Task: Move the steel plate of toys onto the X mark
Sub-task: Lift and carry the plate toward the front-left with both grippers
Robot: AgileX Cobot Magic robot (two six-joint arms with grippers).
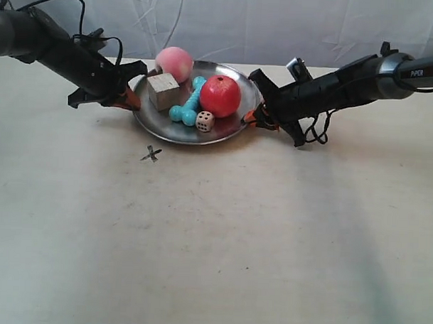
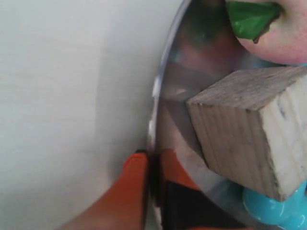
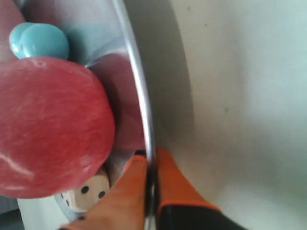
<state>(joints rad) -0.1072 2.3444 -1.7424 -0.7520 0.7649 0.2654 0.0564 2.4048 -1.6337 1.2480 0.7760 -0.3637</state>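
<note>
**Uneven lift, spill risk**

Could tip the steel plate (image 1: 176, 135) and roll the apple (image 1: 220, 95) off if raised unevenly; seemingly thin bite on the rim. Reaching low from opposite sides, pinching that rim with left gripper (image 2: 149, 160) and right gripper (image 3: 150, 160), just beyond the X mark (image 1: 151, 154), not over it.

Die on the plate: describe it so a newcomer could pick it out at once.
On the pale table, find the round steel plate loaded with toys. At its camera-side edge, in front of the red apple and beside the turquoise dumbbell, sits the die. It is the smallest toy, cream with dark dots.
</note>
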